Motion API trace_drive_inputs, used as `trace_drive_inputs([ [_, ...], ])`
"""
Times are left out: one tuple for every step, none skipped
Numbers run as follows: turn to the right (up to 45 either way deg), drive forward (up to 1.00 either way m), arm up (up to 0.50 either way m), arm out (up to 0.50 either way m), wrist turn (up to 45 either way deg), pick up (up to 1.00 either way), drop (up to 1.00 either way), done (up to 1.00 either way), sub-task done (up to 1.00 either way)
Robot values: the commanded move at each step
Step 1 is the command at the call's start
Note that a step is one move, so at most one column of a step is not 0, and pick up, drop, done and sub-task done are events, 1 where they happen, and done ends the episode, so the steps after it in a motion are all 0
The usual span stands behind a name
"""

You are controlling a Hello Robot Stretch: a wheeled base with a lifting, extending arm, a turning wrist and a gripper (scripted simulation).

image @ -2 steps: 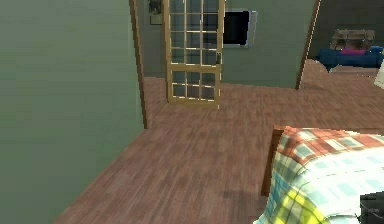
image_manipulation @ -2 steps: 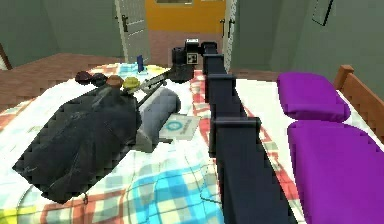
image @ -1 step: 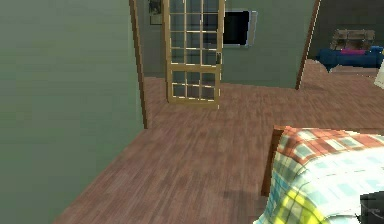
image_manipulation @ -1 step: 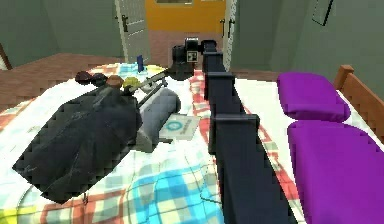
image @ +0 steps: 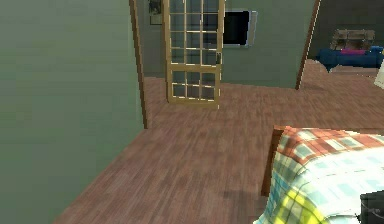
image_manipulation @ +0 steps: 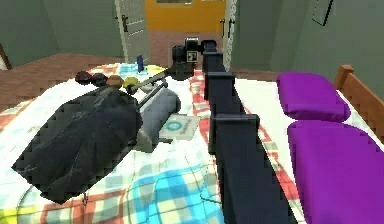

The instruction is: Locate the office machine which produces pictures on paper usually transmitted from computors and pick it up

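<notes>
A grey, rounded plastic machine, seemingly the printer, with a pale sheet at its edge, lies on the soft checked quilt beside a crumpled black cloth; the dark gripper shows farther up the bed; whether it holds anything cannot be told.

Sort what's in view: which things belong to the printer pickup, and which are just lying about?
Job: gripper; grey rounded thing, possibly the printer.
Lying about: dark cloth heap, purple pillows, booklet, wall television.
</notes>
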Motion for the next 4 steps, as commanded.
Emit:
trace_drive_inputs([
  [0.0,0.0,-0.3,0.0,0.0,0.0,0.0,0.0,0.0],
  [0.0,0.0,0.0,0.0,0.0,1.0,0.0,0.0,0.0],
  [0.0,0.0,0.1,0.0,0.0,0.0,0.0,0.0,0.0],
  [0.0,0.0,0.0,0.0,0.0,0.0,0.0,1.0,0.0],
])
